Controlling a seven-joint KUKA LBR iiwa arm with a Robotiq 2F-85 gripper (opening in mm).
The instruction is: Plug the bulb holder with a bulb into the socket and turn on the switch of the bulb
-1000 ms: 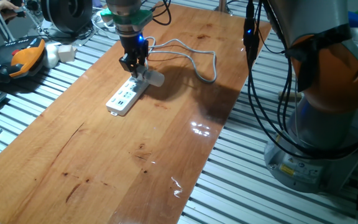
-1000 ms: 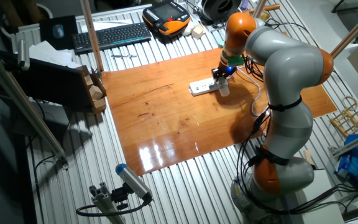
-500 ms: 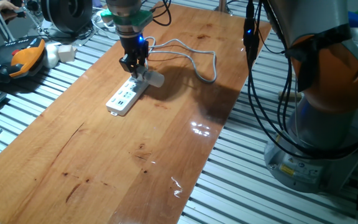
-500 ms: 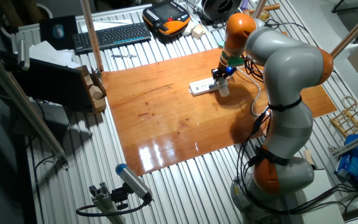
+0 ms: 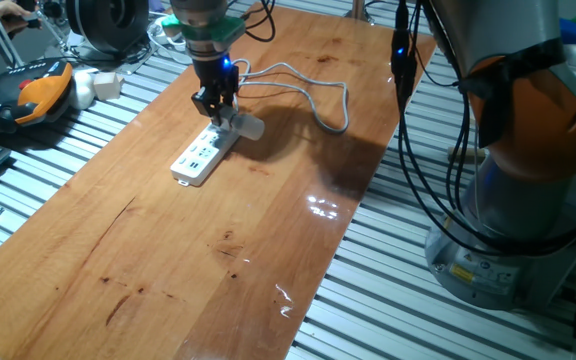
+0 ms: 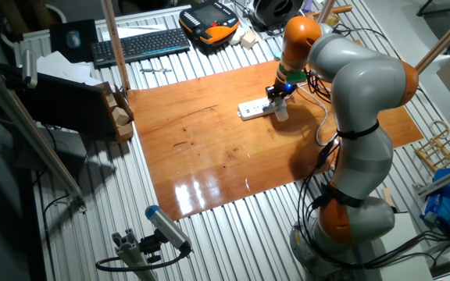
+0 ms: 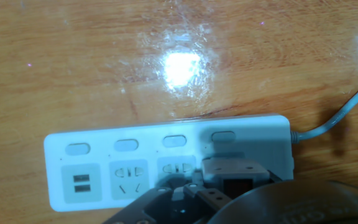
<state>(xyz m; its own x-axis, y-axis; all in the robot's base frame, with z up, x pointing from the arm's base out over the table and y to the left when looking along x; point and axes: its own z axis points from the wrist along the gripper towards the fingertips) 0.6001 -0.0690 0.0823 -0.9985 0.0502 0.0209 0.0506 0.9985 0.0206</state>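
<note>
Socket (image 5: 204,154) lies flat on surface (image 5: 198,250), cord (image 5: 318,100) running off its far end. Bulb holder (image 7: 232,171) sits at the outlet nearest the cord; bulb (image 5: 249,126) sticks out sideways to the right. Gripper (image 5: 215,112) is directly above holder; jaws are closed; grip can't be determined. Step in hand, est.: seating plug. Next: confirm full insertion, then press switch, which is visible.
</note>
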